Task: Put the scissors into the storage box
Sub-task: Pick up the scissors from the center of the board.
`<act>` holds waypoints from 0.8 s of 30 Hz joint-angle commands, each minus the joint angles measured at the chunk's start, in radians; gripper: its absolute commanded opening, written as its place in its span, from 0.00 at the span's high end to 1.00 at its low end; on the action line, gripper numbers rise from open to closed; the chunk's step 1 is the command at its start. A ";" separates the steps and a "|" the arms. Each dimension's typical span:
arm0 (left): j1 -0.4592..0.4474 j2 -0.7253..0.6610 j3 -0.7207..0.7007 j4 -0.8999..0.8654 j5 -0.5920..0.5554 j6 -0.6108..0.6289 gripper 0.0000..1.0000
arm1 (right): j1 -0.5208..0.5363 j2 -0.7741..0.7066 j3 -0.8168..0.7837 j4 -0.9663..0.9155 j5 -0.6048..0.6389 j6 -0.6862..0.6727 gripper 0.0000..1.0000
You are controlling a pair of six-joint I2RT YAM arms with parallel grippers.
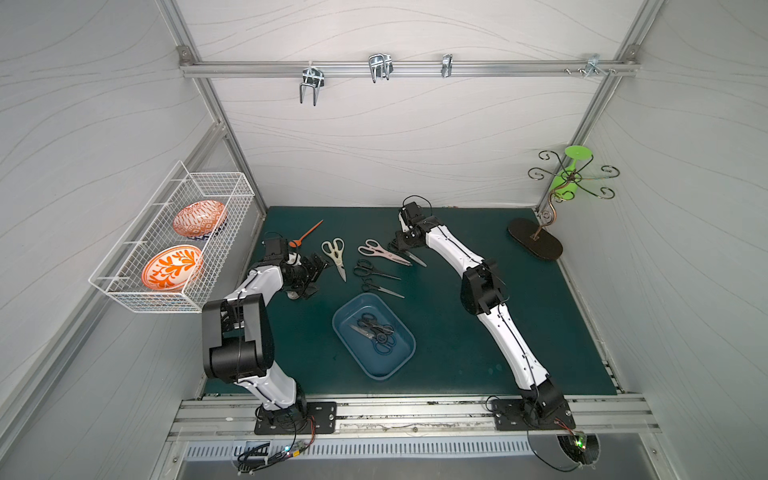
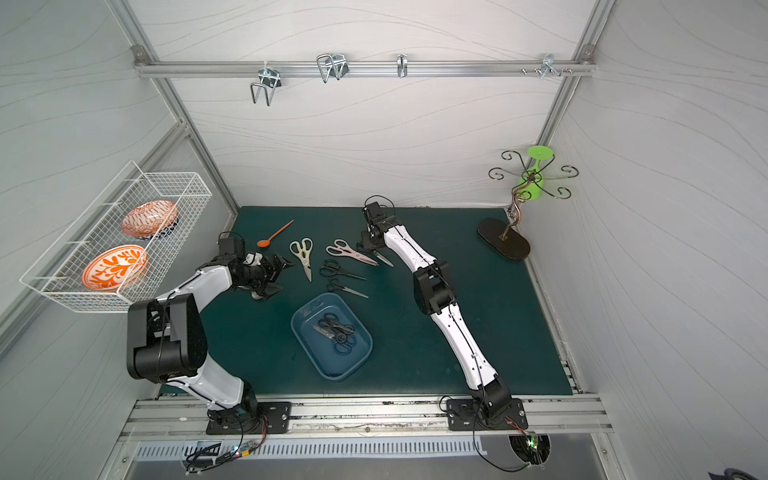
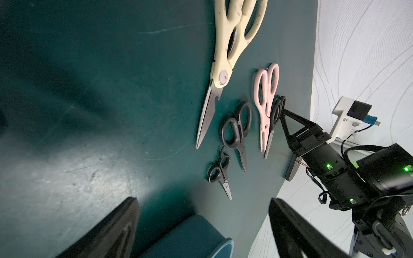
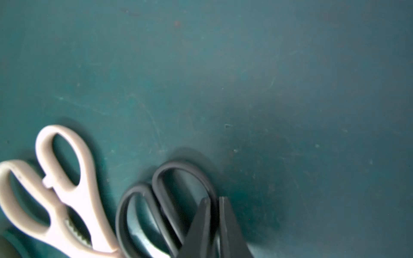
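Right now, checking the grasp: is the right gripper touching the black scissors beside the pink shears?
Touching. The right wrist view shows the right gripper pinching the handle loop of the black scissors between its fingers.

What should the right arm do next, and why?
Probably lift straight up a little. The right gripper seems to have its jaws pinched on a handle ring of the black-handled scissors. These lie on the green mat right beside the pink-handled shears. Rising first should avoid dragging the shears, before carrying to the blue storage box.
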 commanded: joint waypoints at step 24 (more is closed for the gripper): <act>-0.004 0.007 0.012 0.036 0.020 -0.005 0.05 | -0.057 -0.450 -0.737 -0.131 -0.055 -0.108 0.77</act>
